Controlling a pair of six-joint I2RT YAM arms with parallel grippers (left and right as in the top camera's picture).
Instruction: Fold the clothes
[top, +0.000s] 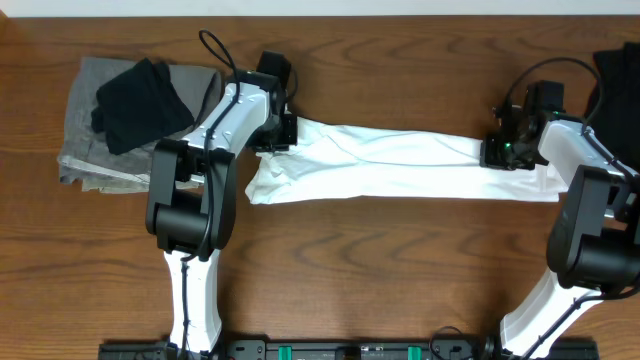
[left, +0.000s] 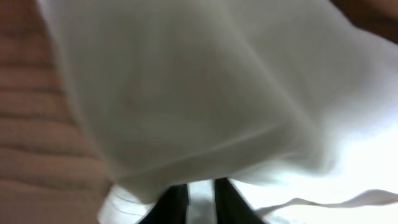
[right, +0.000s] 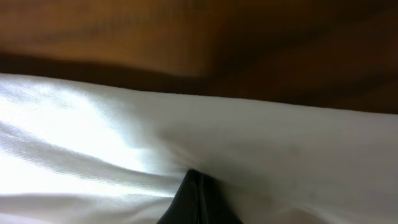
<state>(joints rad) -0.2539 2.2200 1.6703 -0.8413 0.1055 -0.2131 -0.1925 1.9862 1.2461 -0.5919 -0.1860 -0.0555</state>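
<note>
The clothes (top: 400, 165), a plain white garment, lie pulled into a long band across the wooden table (top: 400, 270) between both arms. At its left end, my left gripper (top: 283, 135) has its dark fingers close together, and the left wrist view shows a strip of white cloth (left: 186, 93) pinched between them at the gripper (left: 201, 186), with more cloth draped over the tips. At the right end, my right gripper (top: 497, 150) is shut on the fabric. In the right wrist view the cloth (right: 124, 137) puckers at the closed tips of the gripper (right: 198, 177). No print shows.
A grey garment (top: 85, 140) with a black one (top: 140, 100) on top lies at the back left, close to the left arm. Another dark garment (top: 615, 70) sits at the right edge behind the right arm.
</note>
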